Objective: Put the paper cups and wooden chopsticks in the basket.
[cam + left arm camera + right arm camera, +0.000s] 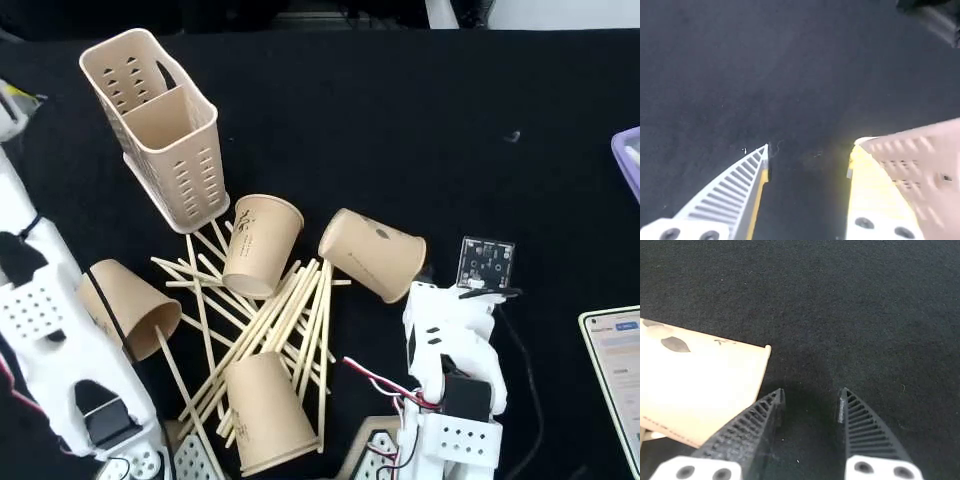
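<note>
A beige slotted basket (152, 122) lies tilted at the back left. Several paper cups lie on their sides: one in the middle (262, 245), one to its right (372, 253), one by the left arm (130, 305), one at the front (265, 412). Wooden chopsticks (285, 315) are scattered among them. My right gripper (810, 395) is open over bare black cloth, just beside the mouth rim of the right cup (700, 385). My left gripper (810, 157) is open over bare cloth at the far left, with nothing between its fingers.
The table is covered in black cloth (420, 120), bare at the back and right. A phone-like screen (612, 370) lies at the right edge and a purple object (628, 155) pokes in above it. Both white arm bases stand at the front.
</note>
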